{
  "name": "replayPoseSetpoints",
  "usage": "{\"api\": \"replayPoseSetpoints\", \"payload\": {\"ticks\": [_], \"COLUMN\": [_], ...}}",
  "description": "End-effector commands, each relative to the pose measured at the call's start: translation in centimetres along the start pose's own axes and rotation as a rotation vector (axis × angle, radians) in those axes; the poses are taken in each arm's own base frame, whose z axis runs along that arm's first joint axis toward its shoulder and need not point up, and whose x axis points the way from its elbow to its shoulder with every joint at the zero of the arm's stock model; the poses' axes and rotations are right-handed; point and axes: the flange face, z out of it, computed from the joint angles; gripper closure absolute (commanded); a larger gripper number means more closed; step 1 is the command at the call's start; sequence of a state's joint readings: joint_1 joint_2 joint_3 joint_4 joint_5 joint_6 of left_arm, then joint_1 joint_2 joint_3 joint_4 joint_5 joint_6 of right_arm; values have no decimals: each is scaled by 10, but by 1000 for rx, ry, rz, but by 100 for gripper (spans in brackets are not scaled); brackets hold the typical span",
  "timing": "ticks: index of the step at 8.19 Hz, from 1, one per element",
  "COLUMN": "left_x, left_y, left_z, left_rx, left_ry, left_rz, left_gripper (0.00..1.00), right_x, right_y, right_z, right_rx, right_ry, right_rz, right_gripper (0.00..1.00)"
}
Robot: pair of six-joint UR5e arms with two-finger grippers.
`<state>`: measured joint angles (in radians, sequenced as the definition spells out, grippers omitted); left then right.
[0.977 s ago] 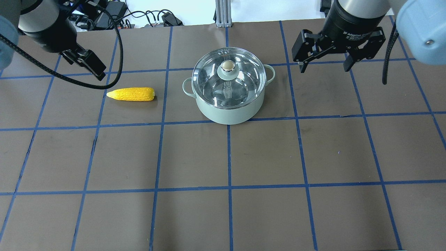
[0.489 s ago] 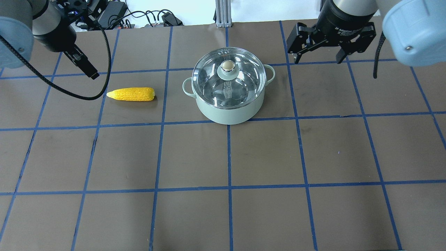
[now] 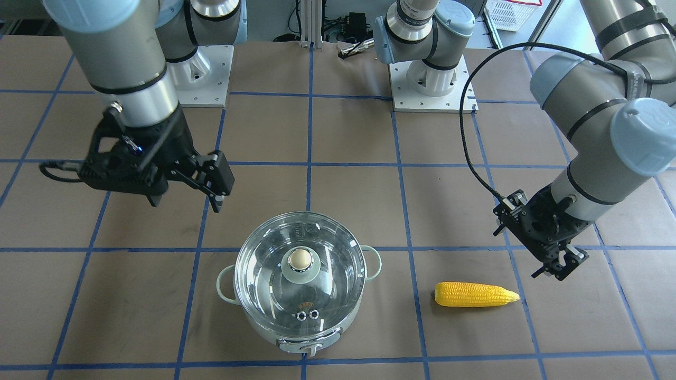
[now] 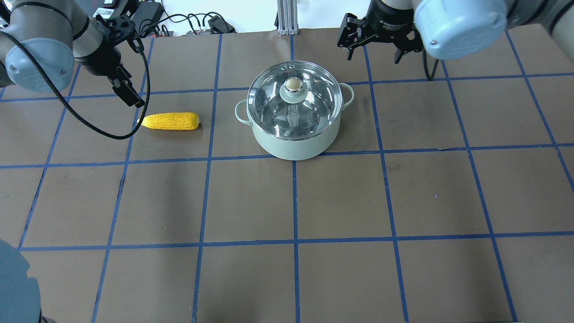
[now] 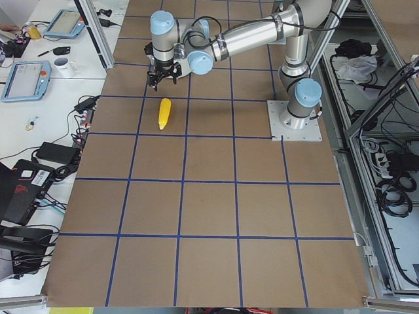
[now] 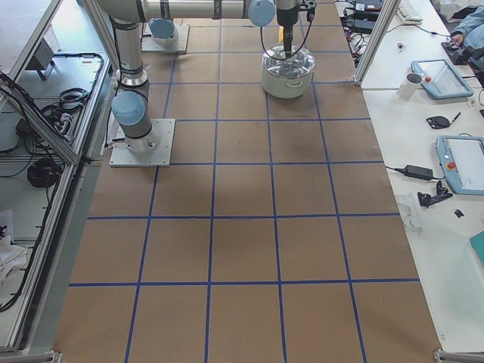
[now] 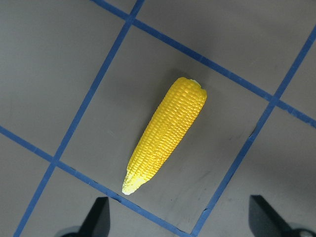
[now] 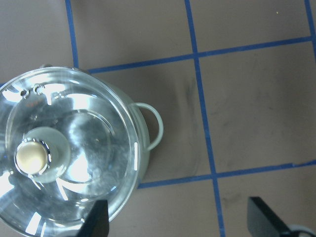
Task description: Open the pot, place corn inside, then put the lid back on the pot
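Yellow corn (image 7: pixel 165 136) lies untouched near the wide-open, empty left claw (image 7: pixel 180 212).

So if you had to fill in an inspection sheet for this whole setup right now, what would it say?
Surface: brown paper-covered table with a blue tape grid, lightly scuffed.
Job's things: round pale green pot with its clear glass, beige-knobbed lid seated on it; bright yellow ear of corn lying apart from the pot.
Clutter: nothing seen.
Grippers: left gripper open, empty, near the corn's pointed end, not touching; right gripper open, empty, in the air beside the pot.
Cables: black cable hangs in a loop from the left arm.
Surroundings: power bricks past the far edge; side desks with tablets.
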<state>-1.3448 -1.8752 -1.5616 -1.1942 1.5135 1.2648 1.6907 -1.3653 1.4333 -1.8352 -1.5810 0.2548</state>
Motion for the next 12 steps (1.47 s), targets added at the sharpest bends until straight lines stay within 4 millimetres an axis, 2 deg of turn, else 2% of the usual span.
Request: {"api": "replayPoseSetpoints", "payload": {"ticks": [1,2,3,4,7,10,12], "left_x": [-22,-27,-28,-30,-43,-43,-44], "left_y": [13,19,19,19,17,15,16], "left_z": [57,74,82,99,131,138,154], "left_rx": [24,34,63,62,76,104,104], "left_ry": [88,117,136,162,131,139,157], "left_rz": [85,96,123,134,194,255,286], "left_gripper": [0,0,0,0,0,0,0], "right_x": [-98,-115,-131,-141,-144,-146,-146], "right_y": [-15,-10,0,3,4,2,2], "right_z": [79,86,97,105,122,132,137], "right_rx": [64,75,66,72,64,66,59], "right_ry": [-4,-21,-22,-25,-27,-29,-27], "right_rz": [44,70,46,25,-17,-31,-34], "right_gripper": [0,0,0,0,1,6,12]}}
